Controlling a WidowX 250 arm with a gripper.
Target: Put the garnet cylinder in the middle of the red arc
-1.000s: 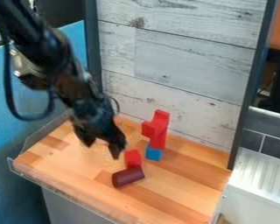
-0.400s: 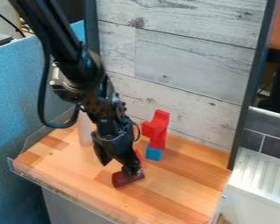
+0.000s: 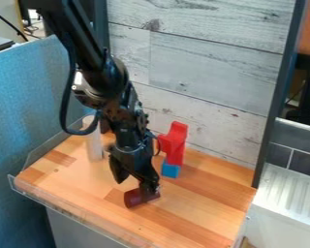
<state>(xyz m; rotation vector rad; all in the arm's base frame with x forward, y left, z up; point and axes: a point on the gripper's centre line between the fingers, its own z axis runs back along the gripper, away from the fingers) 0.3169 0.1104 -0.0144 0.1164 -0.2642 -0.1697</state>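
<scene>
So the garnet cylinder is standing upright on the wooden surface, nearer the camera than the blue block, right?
Not upright: the camera view shows the garnet cylinder lying on its side on the wooden surface, nearer than the blue block.

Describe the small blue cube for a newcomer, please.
On the light-brown wooden board, before the pale plank wall, is an irregular red block. At its lower end sits the small blue cube, told from the dark-red cylinder by colour and flat faces.
</scene>
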